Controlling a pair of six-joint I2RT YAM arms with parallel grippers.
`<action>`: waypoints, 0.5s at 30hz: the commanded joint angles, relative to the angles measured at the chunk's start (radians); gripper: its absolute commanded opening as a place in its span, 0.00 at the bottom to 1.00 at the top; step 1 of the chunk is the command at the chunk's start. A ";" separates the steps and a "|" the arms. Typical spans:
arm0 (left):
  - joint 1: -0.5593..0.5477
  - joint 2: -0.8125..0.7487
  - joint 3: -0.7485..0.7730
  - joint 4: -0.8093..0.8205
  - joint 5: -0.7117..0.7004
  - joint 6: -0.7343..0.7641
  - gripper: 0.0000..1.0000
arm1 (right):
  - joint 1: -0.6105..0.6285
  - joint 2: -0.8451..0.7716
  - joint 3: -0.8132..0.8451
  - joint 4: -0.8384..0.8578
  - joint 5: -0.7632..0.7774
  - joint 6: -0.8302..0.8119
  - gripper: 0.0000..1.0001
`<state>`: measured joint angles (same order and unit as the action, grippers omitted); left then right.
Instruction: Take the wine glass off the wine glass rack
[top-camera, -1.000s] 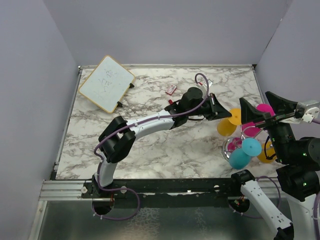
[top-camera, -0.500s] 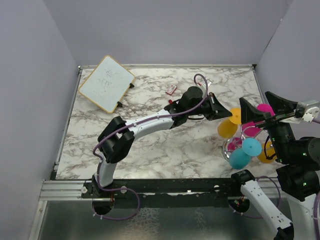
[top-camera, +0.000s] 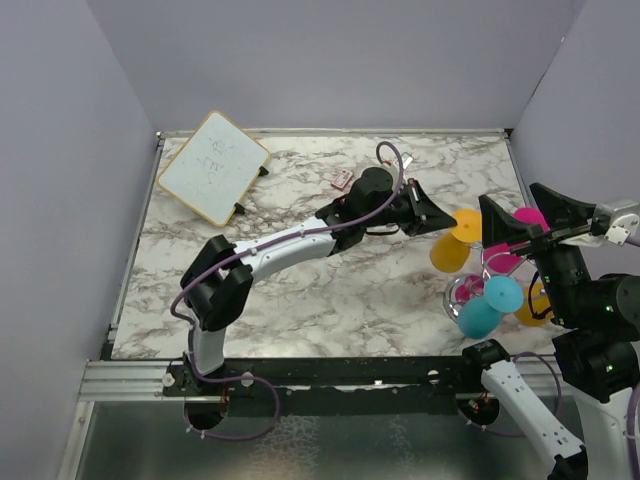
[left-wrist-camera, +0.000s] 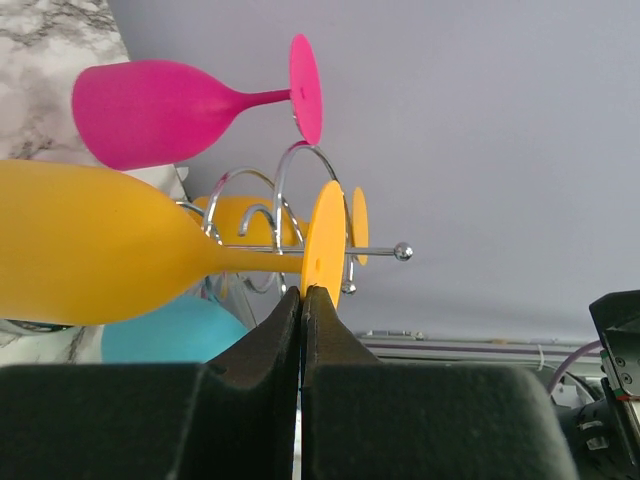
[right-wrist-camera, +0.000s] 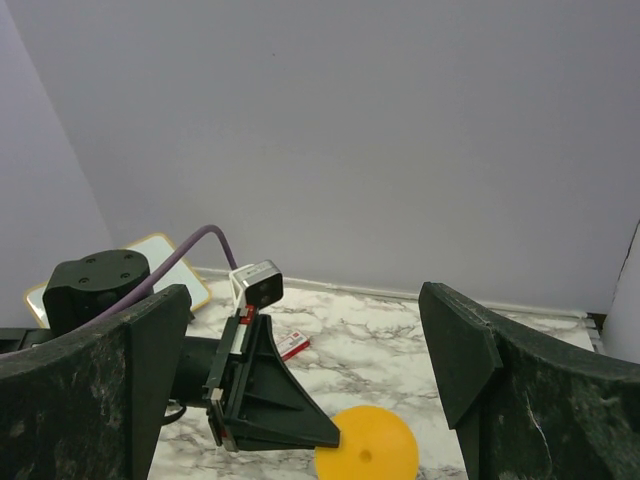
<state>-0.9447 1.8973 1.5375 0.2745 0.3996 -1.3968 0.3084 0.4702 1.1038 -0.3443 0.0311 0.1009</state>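
The silver wire wine glass rack (top-camera: 478, 283) stands at the table's right side, and its chrome loops show in the left wrist view (left-wrist-camera: 285, 175). A yellow wine glass (top-camera: 448, 254) hangs upside down at the rack's left edge. My left gripper (top-camera: 445, 222) is shut on the rim of its round foot (left-wrist-camera: 325, 240). Its bowl (left-wrist-camera: 90, 260) fills the left of that view. A ball-tipped wire arm (left-wrist-camera: 402, 252) runs just behind the foot, and I cannot tell if they touch. My right gripper (top-camera: 525, 225) is open and empty above the rack, looking down on the foot (right-wrist-camera: 367, 455).
A pink glass (left-wrist-camera: 150, 110), a teal glass (top-camera: 480, 315) and a second yellow glass (top-camera: 535, 300) hang on the rack. A small whiteboard (top-camera: 213, 166) leans at the back left. A small red and white box (top-camera: 342, 179) lies mid-back. The wall is close on the right.
My left arm has swung its elbow left and drawn the gripper with the yellow glass slightly left and back, away from the rack's middle. The right arm has not moved.
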 joint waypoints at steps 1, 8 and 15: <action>0.040 -0.073 -0.049 0.014 0.025 0.009 0.00 | 0.006 0.007 0.001 0.007 0.012 0.014 0.99; 0.122 -0.183 -0.165 0.018 0.057 0.081 0.00 | 0.006 0.016 0.009 0.010 0.001 0.016 0.99; 0.313 -0.427 -0.379 0.012 0.059 0.356 0.00 | 0.006 0.083 0.041 0.021 -0.104 0.008 0.99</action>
<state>-0.7265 1.6165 1.2217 0.2573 0.4377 -1.2556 0.3084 0.5026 1.1080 -0.3431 0.0143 0.1040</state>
